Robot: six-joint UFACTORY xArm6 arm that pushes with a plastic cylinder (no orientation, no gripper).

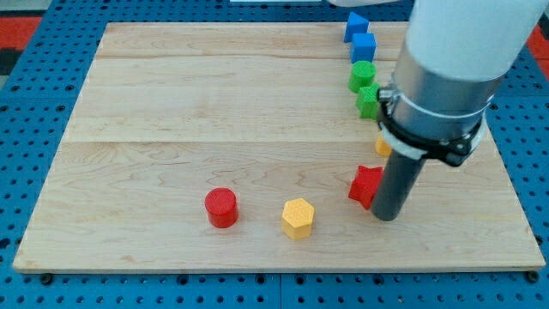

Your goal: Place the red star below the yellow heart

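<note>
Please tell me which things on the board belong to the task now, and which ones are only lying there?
For the job:
- red star, touching my tip on the tip's left
- yellow heart, mostly hidden behind the arm

Just lying about:
- red cylinder
- yellow hexagon
- two green blocks
- two blue blocks

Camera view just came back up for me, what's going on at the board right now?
My tip is down on the wooden board, touching the right side of the red star or nearly so. A yellow block, mostly hidden behind the arm, sits just above the star; I cannot tell its shape. Toward the view's left lie a yellow hexagon and a red cylinder. Two green blocks and two blue blocks line up toward the view's top.
</note>
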